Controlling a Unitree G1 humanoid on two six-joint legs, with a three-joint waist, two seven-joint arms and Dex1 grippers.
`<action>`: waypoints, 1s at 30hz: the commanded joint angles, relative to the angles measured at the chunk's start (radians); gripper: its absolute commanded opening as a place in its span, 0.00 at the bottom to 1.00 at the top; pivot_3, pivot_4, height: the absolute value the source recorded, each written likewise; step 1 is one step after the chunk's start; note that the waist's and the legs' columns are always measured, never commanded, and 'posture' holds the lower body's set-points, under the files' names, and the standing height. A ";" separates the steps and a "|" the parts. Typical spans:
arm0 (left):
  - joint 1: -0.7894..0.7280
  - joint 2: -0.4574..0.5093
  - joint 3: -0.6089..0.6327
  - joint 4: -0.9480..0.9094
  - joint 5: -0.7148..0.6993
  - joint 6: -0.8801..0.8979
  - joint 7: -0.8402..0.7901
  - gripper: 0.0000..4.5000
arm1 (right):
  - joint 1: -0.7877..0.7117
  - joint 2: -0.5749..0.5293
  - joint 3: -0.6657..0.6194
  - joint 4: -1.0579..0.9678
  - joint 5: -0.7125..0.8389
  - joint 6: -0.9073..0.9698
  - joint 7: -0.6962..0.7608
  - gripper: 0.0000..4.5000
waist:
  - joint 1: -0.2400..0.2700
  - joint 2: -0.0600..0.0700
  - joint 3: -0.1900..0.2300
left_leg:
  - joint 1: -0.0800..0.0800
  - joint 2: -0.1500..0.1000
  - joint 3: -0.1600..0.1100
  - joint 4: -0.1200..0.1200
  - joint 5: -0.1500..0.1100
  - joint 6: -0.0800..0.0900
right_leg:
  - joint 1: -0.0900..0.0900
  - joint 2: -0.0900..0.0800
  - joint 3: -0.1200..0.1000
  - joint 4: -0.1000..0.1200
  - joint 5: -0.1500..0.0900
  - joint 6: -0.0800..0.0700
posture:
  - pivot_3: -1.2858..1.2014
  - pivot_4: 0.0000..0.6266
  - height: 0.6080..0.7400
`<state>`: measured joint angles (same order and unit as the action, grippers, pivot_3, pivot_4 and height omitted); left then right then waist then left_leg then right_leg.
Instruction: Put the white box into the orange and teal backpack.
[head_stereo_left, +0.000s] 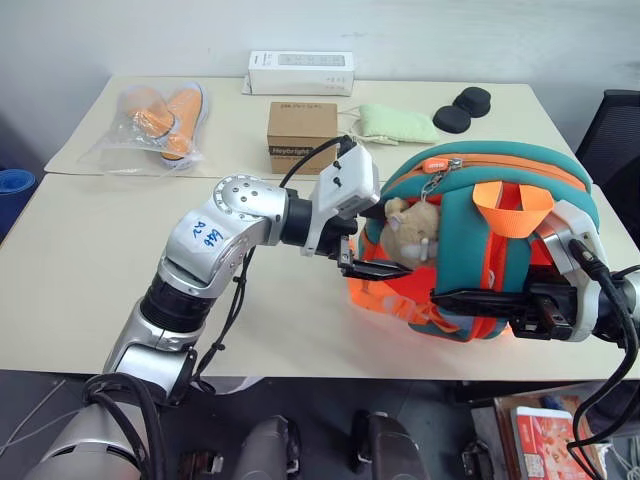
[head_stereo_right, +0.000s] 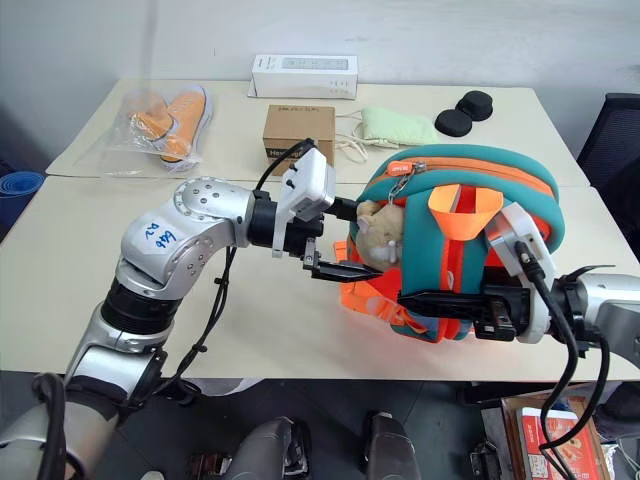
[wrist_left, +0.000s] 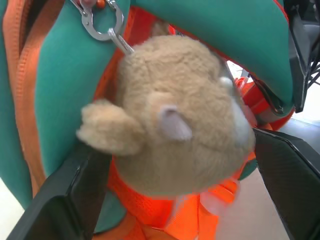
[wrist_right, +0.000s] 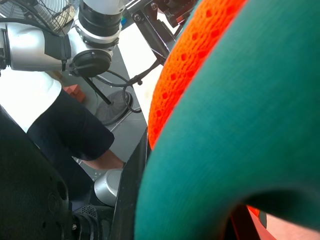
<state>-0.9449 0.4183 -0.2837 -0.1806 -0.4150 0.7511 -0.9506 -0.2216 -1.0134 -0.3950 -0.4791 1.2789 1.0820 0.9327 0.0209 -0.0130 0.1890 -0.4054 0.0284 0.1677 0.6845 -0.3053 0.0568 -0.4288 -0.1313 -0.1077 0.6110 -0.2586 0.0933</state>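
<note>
On the desk (head_stereo_left: 90, 290) in front of me stands the orange and teal backpack (head_stereo_left: 470, 170), tipped against my right side, and it is the biggest thing I am dealing with. My right gripper (head_stereo_left: 470, 300) is clamped shut on its lower teal edge, pinning the pack near the desk's front edge. My left gripper (head_stereo_left: 365, 267) sits at the pack's near face with its two black fingers spread wide, holding nothing; the beige plush toy (wrist_left: 180, 115) hangs from its metal clip right between them. The white box I can see at the back of the desk, behind the brown box, so it is not yet inside the pack, and the orange zip line along the top looks drawn together. Behind the pack sit the long white box (head_stereo_left: 300, 72), a brown cardboard box (head_stereo_left: 301, 136), a pale green pouch (head_stereo_left: 397, 123), two black round pads (head_stereo_left: 462, 109) and a bagged pair of orange shoes (head_stereo_left: 160, 120). I judge I am still before the packing step. Next I should close my left fingers on the toy and pull it to the left.
</note>
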 joint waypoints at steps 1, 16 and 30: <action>-0.016 -0.011 0.031 0.012 0.002 -0.034 0.006 0.99 | -0.003 0.006 -0.014 -0.020 0.038 -0.016 -0.003 0.00 | 0.001 0.000 0.000 | 0.000 0.000 0.000 0.000 0.000 0.000 | 0.000 0.000 0.000 0.000 0.000 0.000 | 0.52 0.24 1.00; -0.006 -0.142 0.069 0.196 -0.017 -0.072 0.017 0.52 | -0.028 0.012 0.016 -0.005 0.052 -0.029 -0.037 0.00 | 0.002 0.000 0.000 | 0.000 -0.001 -0.001 0.000 0.000 0.001 | 0.000 0.000 -0.002 0.000 0.000 0.000 | 0.52 0.24 1.00; -0.069 0.087 0.188 0.222 -0.043 -0.102 -0.115 0.07 | -0.014 0.047 -0.011 0.016 0.072 -0.057 -0.087 0.00 | -0.002 0.000 0.000 | -0.001 0.000 -0.001 0.000 0.000 0.000 | 0.000 0.000 -0.003 0.000 0.000 0.000 | 0.52 0.24 1.00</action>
<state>-0.9776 0.4783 -0.1632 0.0433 -0.4356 0.6692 -1.0452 -0.2277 -0.9703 -0.3697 -0.4611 1.3262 1.0453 0.8438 0.0187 -0.0131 0.1890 -0.4059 0.0282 0.1671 0.6845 -0.3053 0.0570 -0.4289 -0.1311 -0.1112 0.6107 -0.2586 0.0933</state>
